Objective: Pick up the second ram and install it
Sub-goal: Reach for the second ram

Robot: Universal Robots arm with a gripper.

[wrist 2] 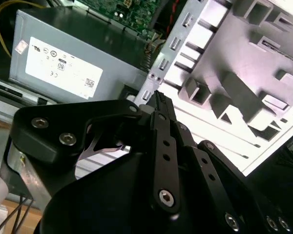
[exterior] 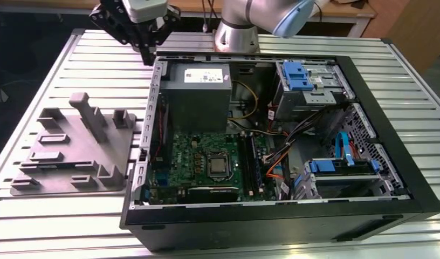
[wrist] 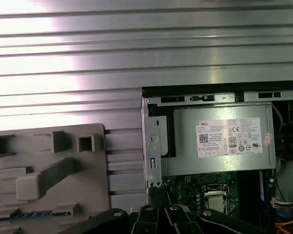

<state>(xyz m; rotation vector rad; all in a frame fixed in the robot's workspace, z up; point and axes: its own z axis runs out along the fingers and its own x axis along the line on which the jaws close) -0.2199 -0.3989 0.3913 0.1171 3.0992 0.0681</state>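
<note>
Closed end effector (wrist 2: 159,100) beside grey power supply (wrist 2: 63,58).

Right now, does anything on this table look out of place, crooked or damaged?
Nothing stands out. The open computer case lies flat on the slatted table, its cables loose but inside. The grey fixture sits flat beside it, the blue ram stick lying in one slot. The claw hangs near the case's corner.

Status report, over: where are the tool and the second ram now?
Tool shut, hovering at case corner by power supply. Second ram lies in grey fixture slot, untouched. Nothing seen between them.
</note>
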